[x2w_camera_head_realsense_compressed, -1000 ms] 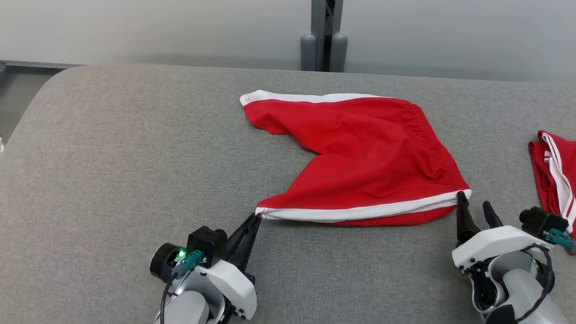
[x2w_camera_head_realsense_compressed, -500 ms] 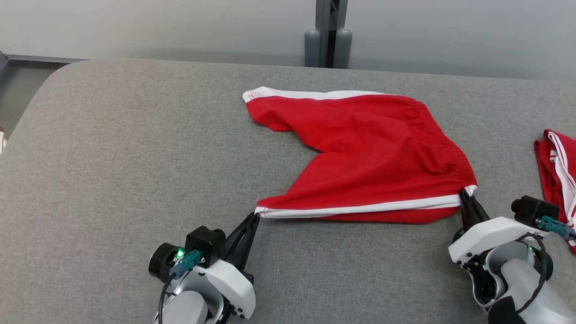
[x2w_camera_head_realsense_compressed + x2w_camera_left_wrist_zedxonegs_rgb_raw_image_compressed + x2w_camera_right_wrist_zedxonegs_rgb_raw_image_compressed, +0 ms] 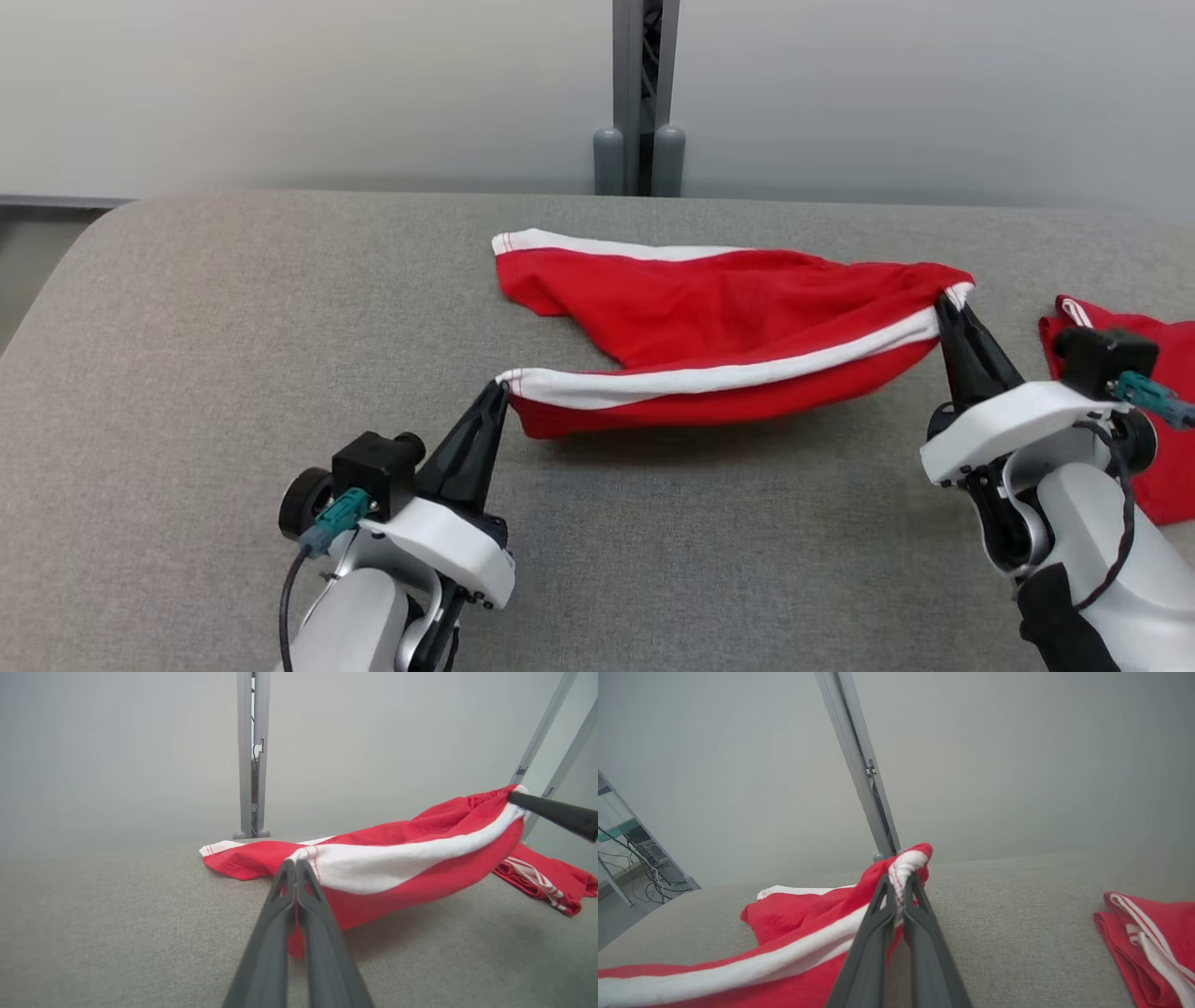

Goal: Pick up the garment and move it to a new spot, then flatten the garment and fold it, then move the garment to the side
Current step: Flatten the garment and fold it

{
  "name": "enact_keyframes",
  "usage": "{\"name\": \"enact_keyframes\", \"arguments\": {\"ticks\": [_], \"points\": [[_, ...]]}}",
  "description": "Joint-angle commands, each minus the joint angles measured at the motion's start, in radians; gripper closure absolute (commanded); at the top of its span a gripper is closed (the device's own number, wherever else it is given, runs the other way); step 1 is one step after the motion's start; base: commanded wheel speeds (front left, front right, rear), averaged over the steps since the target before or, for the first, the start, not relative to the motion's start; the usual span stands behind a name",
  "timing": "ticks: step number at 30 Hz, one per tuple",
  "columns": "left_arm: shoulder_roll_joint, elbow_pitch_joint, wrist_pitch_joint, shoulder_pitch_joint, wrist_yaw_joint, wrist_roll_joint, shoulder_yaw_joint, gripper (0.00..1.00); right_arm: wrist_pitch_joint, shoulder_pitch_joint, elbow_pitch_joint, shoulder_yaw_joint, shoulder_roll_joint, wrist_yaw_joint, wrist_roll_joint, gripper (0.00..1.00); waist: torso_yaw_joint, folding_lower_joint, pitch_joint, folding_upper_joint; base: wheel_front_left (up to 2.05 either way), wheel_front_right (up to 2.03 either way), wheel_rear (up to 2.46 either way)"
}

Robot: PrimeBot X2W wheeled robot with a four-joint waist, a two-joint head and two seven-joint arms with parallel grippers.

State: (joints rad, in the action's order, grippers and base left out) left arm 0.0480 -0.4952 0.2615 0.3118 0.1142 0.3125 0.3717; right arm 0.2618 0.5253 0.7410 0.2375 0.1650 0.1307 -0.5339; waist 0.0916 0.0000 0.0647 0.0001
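The red shorts [image 3: 709, 308] hang as a sagging sling between the two arms. The left jaws are closed on the hem end of the white side stripe [image 3: 709, 378] and the right jaws are pinched on its waistband end, while the far leg rests on the grey fabric-covered worktop [image 3: 233, 327]. The cloth looks light, soft and limp (no stiffness to help), so it will likely droop and bunch wherever it is unsupported. Seamed corners like these seem the surest holds. A second red garment [image 3: 1181, 420] lies beside the right arm.
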Motion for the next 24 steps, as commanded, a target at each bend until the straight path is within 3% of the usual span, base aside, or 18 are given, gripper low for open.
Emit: {"name": "enact_keyframes", "arguments": {"ticks": [1, 6, 15, 24], "points": [[0.005, 0.015, 0.002, -0.007, -0.001, 0.011, -0.013, 1.0, 0.006, 0.021, -0.016, 0.01, 0.011, 0.0, 0.011, 1.0, -0.018, 0.0, -0.027, -0.0001, 0.0, 0.0, 0.0], [0.005, 0.08, 0.002, 0.005, -0.024, 0.023, -0.064, 1.0, 0.006, 0.076, -0.074, 0.046, 0.021, 0.0, 0.008, 1.0, -0.045, 0.0, -0.075, -0.0001, 0.0, 0.0, 0.0], [0.005, 0.183, 0.002, 0.086, -0.074, 0.065, -0.161, 1.0, -0.02, 0.187, -0.134, 0.04, -0.003, 0.0, -0.109, 1.0, -0.079, 0.0, -0.129, -0.0001, 0.0, 0.0, 0.0], [0.005, 0.189, 0.002, 0.135, -0.119, 0.115, -0.194, 1.0, -0.079, 0.194, -0.153, 0.011, -0.037, 0.0, -0.199, 1.0, -0.094, 0.0, -0.134, -0.0001, 0.0, 0.0, 0.0]]}}
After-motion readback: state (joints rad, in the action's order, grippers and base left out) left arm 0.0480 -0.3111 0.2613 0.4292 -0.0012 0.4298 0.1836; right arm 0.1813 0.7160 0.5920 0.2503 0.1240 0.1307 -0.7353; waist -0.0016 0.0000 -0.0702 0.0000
